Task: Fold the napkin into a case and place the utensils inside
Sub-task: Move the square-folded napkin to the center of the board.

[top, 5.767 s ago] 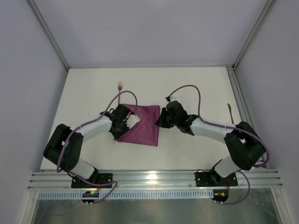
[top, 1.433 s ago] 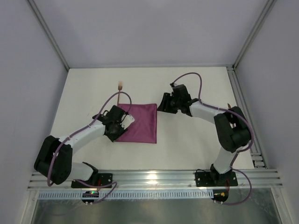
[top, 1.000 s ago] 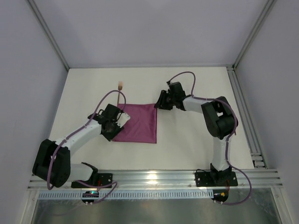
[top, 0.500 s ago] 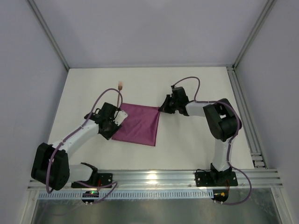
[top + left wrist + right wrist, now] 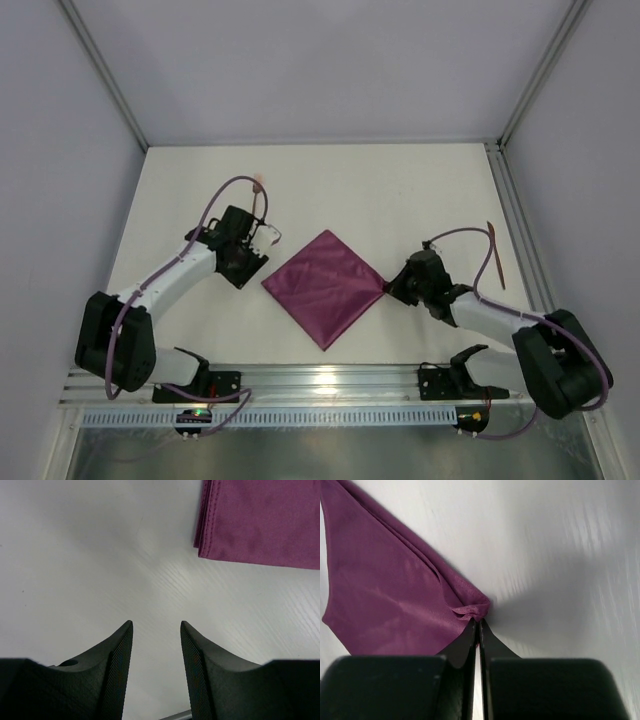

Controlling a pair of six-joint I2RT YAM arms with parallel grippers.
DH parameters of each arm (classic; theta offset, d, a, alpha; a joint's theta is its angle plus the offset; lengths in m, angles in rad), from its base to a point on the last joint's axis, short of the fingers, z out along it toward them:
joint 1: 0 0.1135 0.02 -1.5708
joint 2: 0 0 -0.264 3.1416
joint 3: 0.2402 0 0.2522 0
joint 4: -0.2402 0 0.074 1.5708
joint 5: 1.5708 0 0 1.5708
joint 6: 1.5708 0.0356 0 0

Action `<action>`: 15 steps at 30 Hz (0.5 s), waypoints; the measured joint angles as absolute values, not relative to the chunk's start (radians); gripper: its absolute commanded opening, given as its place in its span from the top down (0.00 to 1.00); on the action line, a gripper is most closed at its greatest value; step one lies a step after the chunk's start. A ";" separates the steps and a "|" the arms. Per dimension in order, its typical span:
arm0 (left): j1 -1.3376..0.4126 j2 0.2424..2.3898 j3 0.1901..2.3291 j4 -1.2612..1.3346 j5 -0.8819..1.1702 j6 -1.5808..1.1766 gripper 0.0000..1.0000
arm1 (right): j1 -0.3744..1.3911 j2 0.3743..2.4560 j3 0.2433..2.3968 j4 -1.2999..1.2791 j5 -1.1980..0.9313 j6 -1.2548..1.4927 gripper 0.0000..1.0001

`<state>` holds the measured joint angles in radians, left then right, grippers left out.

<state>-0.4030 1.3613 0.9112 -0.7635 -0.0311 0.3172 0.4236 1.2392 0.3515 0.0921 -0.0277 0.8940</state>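
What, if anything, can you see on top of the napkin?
Nothing lies on the napkin; its face is bare. The right gripper pinches one corner. Its underside and folded layers are hidden.

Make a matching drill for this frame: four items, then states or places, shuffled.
Items:
1. napkin
2. left gripper
3. right gripper
4. copper-brown utensil

States or places:
A. shut on the napkin's corner
B. lying by the right edge of the table
C. open, empty, over bare table
D. flat between the arms, turned like a diamond

Pairs: 1-D, 2-C, 3-A, 4-B
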 measured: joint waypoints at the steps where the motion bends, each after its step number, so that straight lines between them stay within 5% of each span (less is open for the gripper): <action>1: -0.403 1.375 0.922 -0.767 -0.019 0.316 0.54 | 0.442 1.193 0.330 0.063 -0.016 0.904 0.84; 2: -0.403 1.386 0.933 -0.768 -0.006 0.316 0.54 | 0.458 1.153 0.316 0.029 -0.007 0.916 0.58; 5: -0.406 1.412 0.965 -0.775 0.036 0.311 0.52 | 0.483 1.048 0.327 -0.074 0.014 0.920 0.38; 12: -0.464 1.452 0.991 -0.776 0.084 0.294 0.51 | 0.476 0.986 0.566 -0.313 0.064 0.723 0.29; 15: -0.489 1.468 0.985 -0.762 0.080 0.287 0.55 | 0.473 1.147 0.792 -0.328 -0.005 0.575 0.42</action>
